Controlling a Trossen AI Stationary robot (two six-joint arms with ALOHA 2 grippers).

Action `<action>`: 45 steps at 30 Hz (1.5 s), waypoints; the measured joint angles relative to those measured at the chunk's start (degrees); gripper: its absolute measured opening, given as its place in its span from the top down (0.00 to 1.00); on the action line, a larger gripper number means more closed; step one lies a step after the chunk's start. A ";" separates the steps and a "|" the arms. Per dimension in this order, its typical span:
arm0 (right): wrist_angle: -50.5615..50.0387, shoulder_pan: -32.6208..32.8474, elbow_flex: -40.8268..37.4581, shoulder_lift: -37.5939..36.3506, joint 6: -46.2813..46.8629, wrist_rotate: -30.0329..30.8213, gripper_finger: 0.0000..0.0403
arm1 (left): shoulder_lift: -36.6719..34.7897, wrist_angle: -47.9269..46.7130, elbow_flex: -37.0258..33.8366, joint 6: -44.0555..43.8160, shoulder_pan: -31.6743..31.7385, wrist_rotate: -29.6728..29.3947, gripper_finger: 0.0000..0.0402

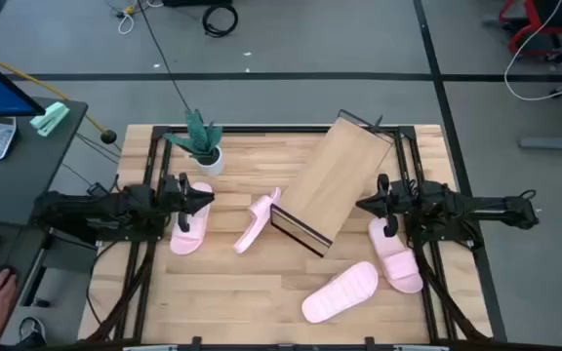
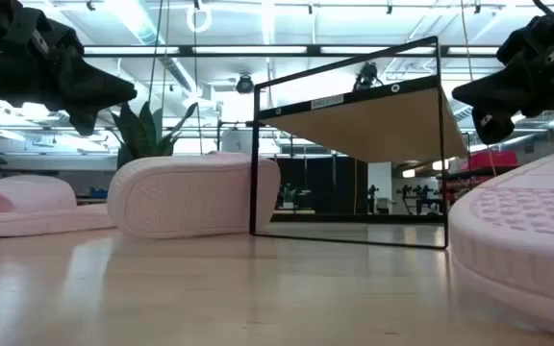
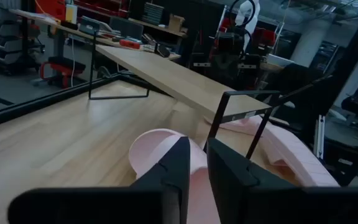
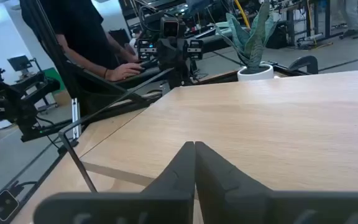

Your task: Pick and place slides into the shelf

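Slides (image 1: 190, 230) lie under the nearly shut, empty left gripper (image 1: 206, 198); the right gripper (image 1: 363, 206), shut and empty, faces the shelf (image 1: 332, 177).

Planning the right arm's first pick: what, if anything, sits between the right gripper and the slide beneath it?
Nothing visible: the right gripper hovers above the slide with clear space between; the shelf stands beside it.

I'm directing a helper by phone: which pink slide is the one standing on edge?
Find the slanted light-wood shelf mid-table. Against its lower left corner leans a pale pink foam slide, tipped onto its side. The other three lie flat.
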 joint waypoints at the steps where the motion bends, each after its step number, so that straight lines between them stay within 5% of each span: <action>1: 0.00 0.00 0.01 -0.01 0.00 0.00 0.97 | 0.00 0.00 -0.02 0.00 0.00 -0.02 0.85; 45: 0.00 -0.02 0.00 0.00 0.00 -0.01 0.97 | 0.00 0.00 0.00 -0.02 0.01 -0.01 0.85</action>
